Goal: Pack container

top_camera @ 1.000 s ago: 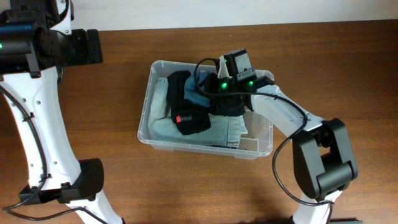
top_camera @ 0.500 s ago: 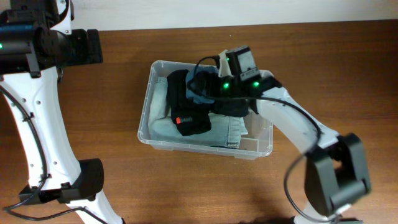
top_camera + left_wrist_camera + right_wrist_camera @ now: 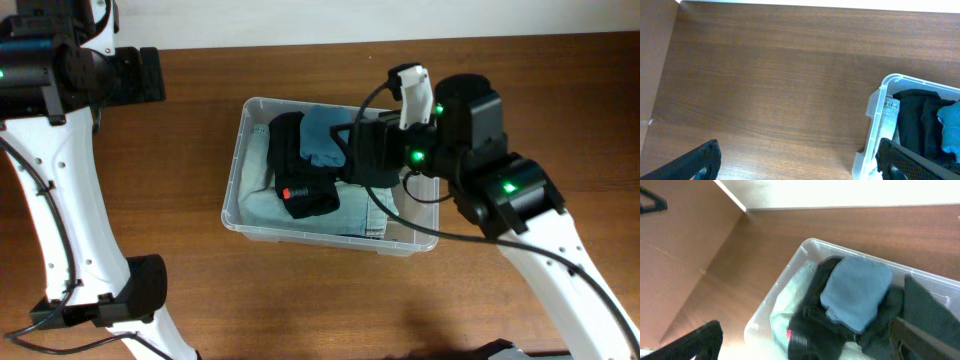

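The clear container (image 3: pixel 234 178) stands mid-table, holding a pale denim garment (image 3: pixel 352 210), a black garment with a red tag (image 3: pixel 300 190) and a folded blue cloth (image 3: pixel 322 136) lying on top. My right gripper (image 3: pixel 354 152) hovers above the container's right half, open and empty. In the right wrist view the blue cloth (image 3: pixel 857 292) and black garment (image 3: pixel 812 330) lie below the right gripper (image 3: pixel 807 347), inside the container's rim (image 3: pixel 790 266). My left gripper (image 3: pixel 800 170) is open over bare table, left of the container's corner (image 3: pixel 874 117).
The brown wooden table (image 3: pixel 180 290) surrounds the container. The left arm (image 3: pixel 60 200) runs down the left side, and the right arm (image 3: pixel 540 230) reaches in from the lower right. A pale wall (image 3: pixel 400 20) borders the table's far edge.
My right gripper opened, let go of the blue cloth and rose up and back to the right. The blue cloth now rests in the container. The left arm has not moved.
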`<action>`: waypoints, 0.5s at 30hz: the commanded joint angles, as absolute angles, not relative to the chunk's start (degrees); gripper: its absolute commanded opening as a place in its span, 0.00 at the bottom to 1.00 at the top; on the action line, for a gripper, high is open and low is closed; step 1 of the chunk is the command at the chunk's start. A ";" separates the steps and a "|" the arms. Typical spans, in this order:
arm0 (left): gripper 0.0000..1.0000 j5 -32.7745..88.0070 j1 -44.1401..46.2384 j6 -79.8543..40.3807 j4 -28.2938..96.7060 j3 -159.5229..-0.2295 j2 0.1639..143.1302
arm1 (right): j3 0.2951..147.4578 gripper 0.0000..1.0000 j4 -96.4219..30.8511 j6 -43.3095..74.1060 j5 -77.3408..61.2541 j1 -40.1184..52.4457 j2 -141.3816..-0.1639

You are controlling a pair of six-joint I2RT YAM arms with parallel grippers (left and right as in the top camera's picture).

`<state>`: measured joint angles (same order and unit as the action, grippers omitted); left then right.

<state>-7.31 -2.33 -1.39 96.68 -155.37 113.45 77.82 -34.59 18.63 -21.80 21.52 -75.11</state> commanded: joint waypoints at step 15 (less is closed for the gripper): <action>1.00 -7.14 -2.52 -1.93 96.68 -155.72 112.79 | 77.87 0.98 -39.86 3.97 -7.90 11.86 -53.63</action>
<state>-7.31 -2.33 -1.41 96.66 -155.37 113.45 77.67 -37.95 9.78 -14.39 12.47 -59.59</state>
